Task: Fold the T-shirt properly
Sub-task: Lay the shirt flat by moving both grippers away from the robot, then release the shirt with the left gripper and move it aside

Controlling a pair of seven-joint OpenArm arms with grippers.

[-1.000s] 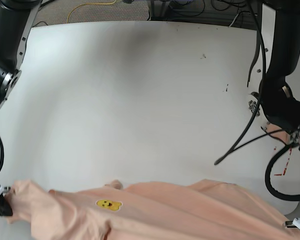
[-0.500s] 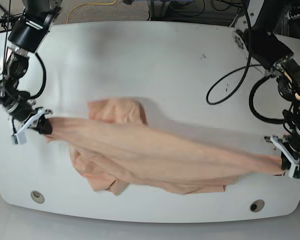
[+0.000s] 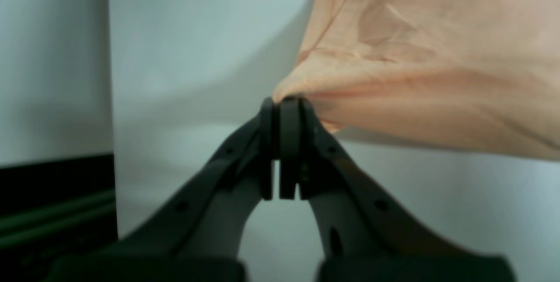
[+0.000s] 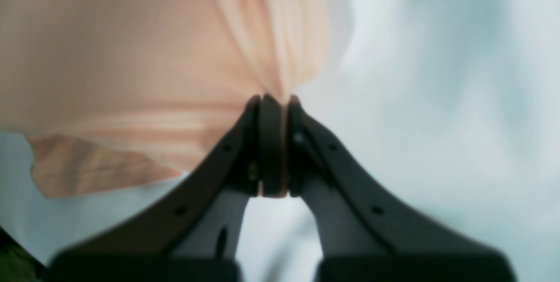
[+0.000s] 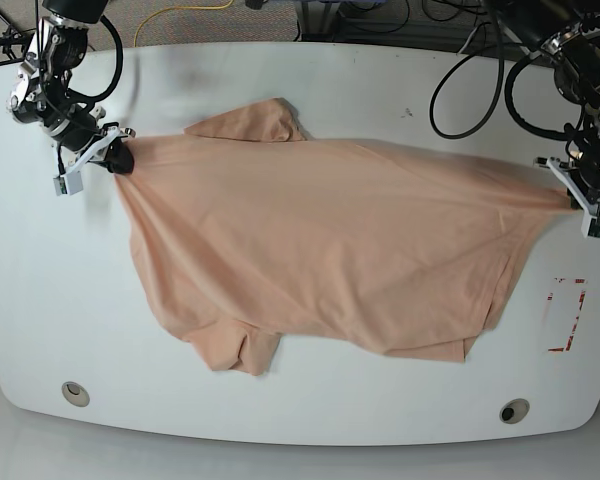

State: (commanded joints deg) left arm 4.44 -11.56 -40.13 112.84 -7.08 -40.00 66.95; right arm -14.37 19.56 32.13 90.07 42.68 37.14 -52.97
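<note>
The peach-pink T-shirt [image 5: 330,250] lies spread across the white table [image 5: 310,410], stretched between the two arms. No print shows on the side facing up. At the table's right side my left gripper [image 5: 578,200] is shut on one corner of the T-shirt [image 3: 415,54]; its fingertips [image 3: 282,105] pinch the cloth. My right gripper [image 5: 115,160] at the far left is shut on the opposite corner, with cloth [image 4: 153,54] caught between its closed fingers [image 4: 273,102]. A sleeve [image 5: 255,122] pokes out at the back, and another flap [image 5: 235,350] lies at the front left.
Red marks [image 5: 568,315] sit on the table near the right edge. Two round holes [image 5: 75,392] [image 5: 513,411] are near the front edge. Black cables [image 5: 470,80] hang by the right arm. A yellow cable [image 5: 180,12] lies on the floor behind the table.
Both grippers moved towards the back of the table while holding the cloth. The T-shirt went from a bunched, twisted band to a broad, flatter spread.
</note>
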